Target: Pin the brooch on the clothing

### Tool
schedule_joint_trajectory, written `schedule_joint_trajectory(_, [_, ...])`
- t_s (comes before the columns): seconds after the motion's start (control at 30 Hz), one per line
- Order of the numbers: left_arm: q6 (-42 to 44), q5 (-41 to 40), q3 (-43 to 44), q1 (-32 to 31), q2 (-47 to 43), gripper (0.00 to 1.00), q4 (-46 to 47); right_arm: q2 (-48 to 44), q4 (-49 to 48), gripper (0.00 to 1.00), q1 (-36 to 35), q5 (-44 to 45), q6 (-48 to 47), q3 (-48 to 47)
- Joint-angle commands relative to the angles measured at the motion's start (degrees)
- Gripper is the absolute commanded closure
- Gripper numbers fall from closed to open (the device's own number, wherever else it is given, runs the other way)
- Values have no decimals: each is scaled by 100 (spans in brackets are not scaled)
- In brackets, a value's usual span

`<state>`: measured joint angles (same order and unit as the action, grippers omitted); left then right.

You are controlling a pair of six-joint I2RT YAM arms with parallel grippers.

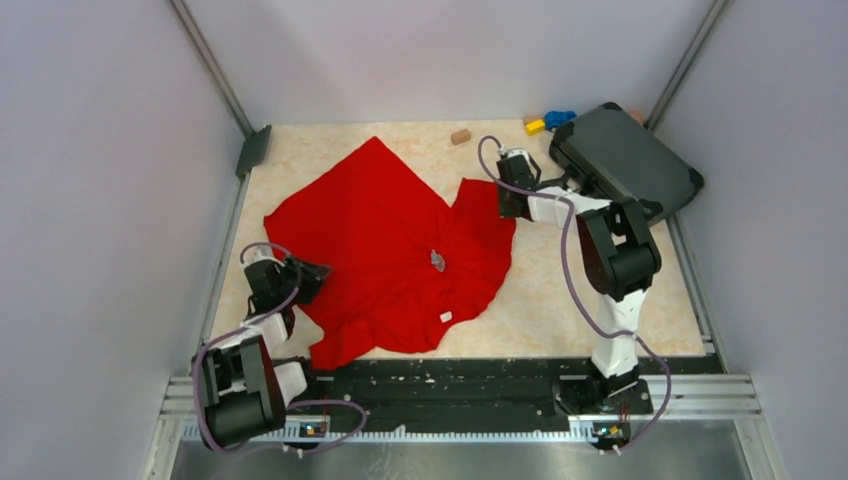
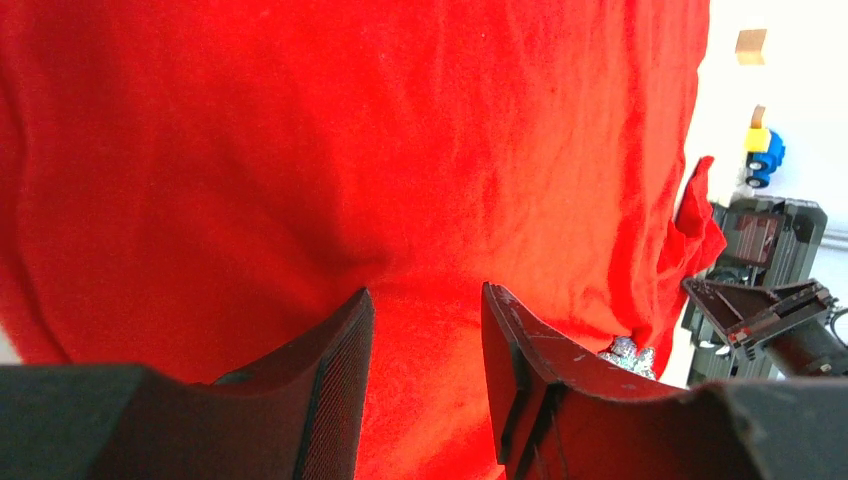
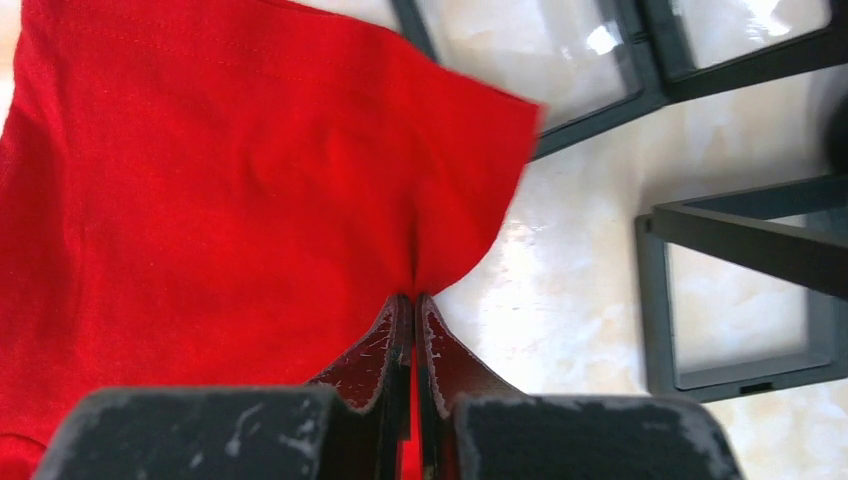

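Observation:
The clothing point(image 1: 390, 240) is a large bright red garment spread over the middle of the table, with a small white tag point(image 1: 446, 317) near its front hem. A small silver brooch point(image 1: 437, 260) lies on it near the centre; the left wrist view shows the brooch point(image 2: 628, 353) just past the right finger. My left gripper point(image 1: 320, 272) is at the garment's left edge. In its wrist view the left gripper point(image 2: 425, 300) has its jaws apart with red fabric between them. My right gripper point(image 1: 507, 207) is at the garment's right corner. Close up, the right gripper point(image 3: 413, 298) is shut on the clothing point(image 3: 230, 200).
A dark flat case point(image 1: 625, 160) lies tilted at the back right, close behind the right arm. A tan block point(image 1: 460, 136), a yellow block point(image 1: 535, 126) and a blue toy point(image 1: 560, 118) sit along the back edge. Dark open frames point(image 3: 740, 290) lie beside the right gripper.

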<state>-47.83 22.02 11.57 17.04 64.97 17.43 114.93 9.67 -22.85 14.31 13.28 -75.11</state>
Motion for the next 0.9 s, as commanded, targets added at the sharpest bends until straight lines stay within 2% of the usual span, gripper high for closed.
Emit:
schedule_joint_trajectory(0.0, [100, 27, -133, 254, -29, 52, -67, 87, 375, 100, 242, 377, 0, -52])
schedule_joint_trajectory(0.3, [81, -44, -149, 411, -157, 53, -266, 70, 471, 100, 314, 421, 15, -138])
schedule_joint_trajectory(0.43, [315, -46, -27, 423, -460, 52, -571, -11, 482, 100, 323, 125, -53, -176])
schedule_joint_trajectory(0.47, [432, -43, 63, 423, -559, 50, -728, -58, 491, 98, 319, 8, -94, -196])
schedule_joint_trajectory(0.57, [668, -61, 355, 414, -935, 43, -1077, -280, 479, 78, 297, -419, -209, -223])
schedule_joint_trajectory(0.6, [742, -100, 452, 391, -1067, 41, -1181, -1071, 492, 72, 274, -526, -252, -250])
schedule_joint_trajectory(0.63, [810, -149, 578, 353, -1175, 40, -1294, -535, 511, 66, 253, -634, -294, -268])
schedule_joint_trajectory(0.7, [962, -270, 872, 202, -1301, 38, -1521, -605, 555, 55, 178, -729, -373, -316])
schedule_joint_trajectory(0.77, [1123, -460, 1283, -84, -1280, 38, -1691, -795, 606, 49, 72, -739, -412, -320])
schedule_joint_trajectory(0.87, [1291, -915, 1806, -763, -1039, 37, -1717, -1097, 713, 45, -104, -620, -423, -311])
